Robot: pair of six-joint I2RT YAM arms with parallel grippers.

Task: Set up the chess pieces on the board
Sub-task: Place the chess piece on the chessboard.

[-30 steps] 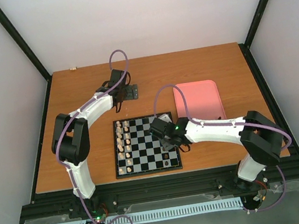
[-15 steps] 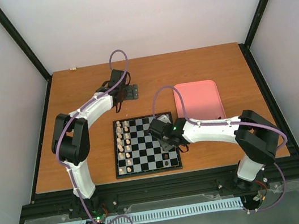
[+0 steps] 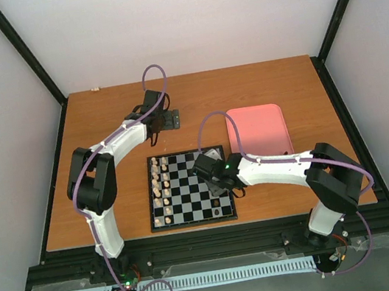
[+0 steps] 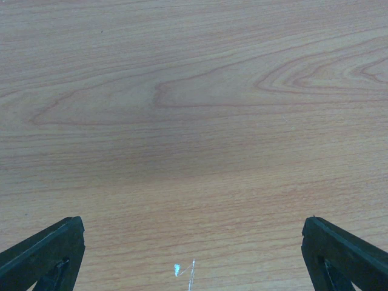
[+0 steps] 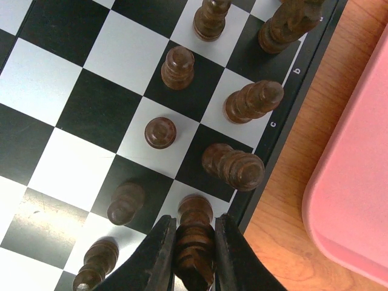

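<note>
Since a second ago the right arm has drawn its elbow slightly towards the middle, and the right pincer [image 3: 215, 175] has stayed over the square, black-framed checkered chessboard [image 3: 192, 223]. The left arm has not shifted.

From the right wrist, the right pincer [image 5: 194, 225] is clamped on a turned dark brown wooden chess piece [image 5: 195, 245], its two black fingers [image 5: 159, 248] pressing the piece's sides. That piece is upright over a light square in the board's outermost row, just beside the black frame. More dark brown chess pieces [image 5: 160, 132] stand round it on the chessboard [image 5: 91, 109]: one line along the frame-side row, a second line one row inward, each on its own square. Past the frame lies a strip of brown wood-grain desk [image 5: 285, 242], then the rounded corner of a flat pink plastic tray [image 5: 357, 200].

From above, the pink tray [image 3: 255, 129] lies just off the board's right far corner, on the desk [image 3: 259, 86]. Small pale cream chess pieces [image 3: 161, 184] fill two rows along the board's left side.

The left pincer [image 3: 166, 120] hangs over the desk beyond the board's far edge, well apart from it. Its wrist camera shows both dark fingertips [image 4: 45, 251] spread wide over bare wood [image 4: 194, 121], with nothing between them.
</note>
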